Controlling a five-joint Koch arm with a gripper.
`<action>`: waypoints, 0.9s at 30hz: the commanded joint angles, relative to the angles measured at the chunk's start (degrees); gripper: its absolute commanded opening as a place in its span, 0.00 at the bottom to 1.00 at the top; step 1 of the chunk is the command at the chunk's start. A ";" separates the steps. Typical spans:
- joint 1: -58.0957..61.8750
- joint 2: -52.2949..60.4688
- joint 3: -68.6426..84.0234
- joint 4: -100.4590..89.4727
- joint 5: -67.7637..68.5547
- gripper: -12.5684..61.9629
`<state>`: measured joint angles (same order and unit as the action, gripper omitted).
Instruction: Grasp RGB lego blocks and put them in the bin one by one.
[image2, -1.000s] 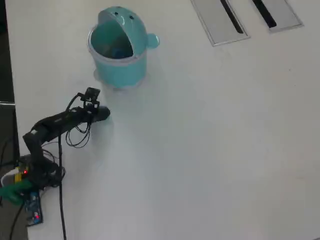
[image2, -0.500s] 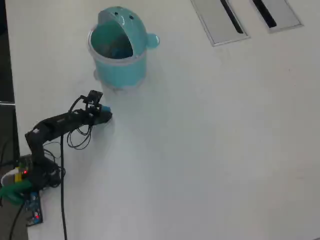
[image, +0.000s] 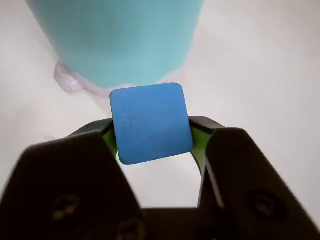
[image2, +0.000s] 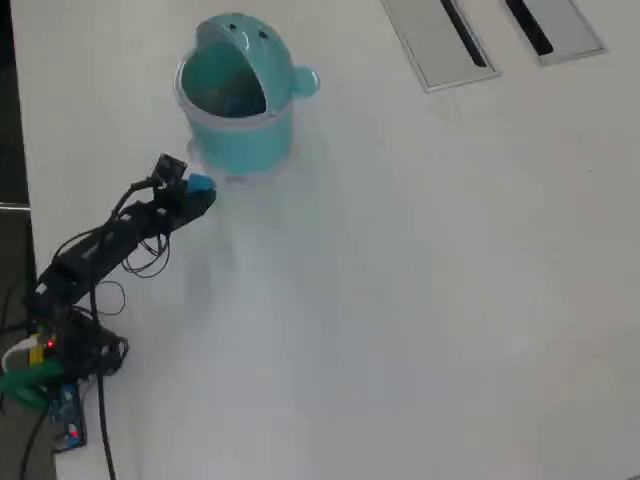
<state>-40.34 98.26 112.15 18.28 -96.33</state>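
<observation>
One blue lego block (image: 150, 123) sits clamped between the two jaws of the gripper (image: 152, 137), and green pads show at both of its sides in the wrist view. Just behind the block stands the teal bin (image: 117, 40), close to it but not touching. In the overhead view the gripper (image2: 197, 190) holds the block (image2: 201, 184) near the lower left side of the bin (image2: 240, 140), whose domed lid (image2: 245, 40) is tilted open on the white table (image2: 420, 300). Two grey slotted panels (image2: 430, 45) lie far away at the top.
</observation>
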 joint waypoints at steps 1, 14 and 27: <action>-0.70 3.69 -5.71 1.41 0.09 0.35; -1.49 3.96 -21.71 9.23 1.14 0.35; -2.46 -8.61 -42.45 10.37 2.55 0.35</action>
<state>-42.28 89.38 77.43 29.27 -93.69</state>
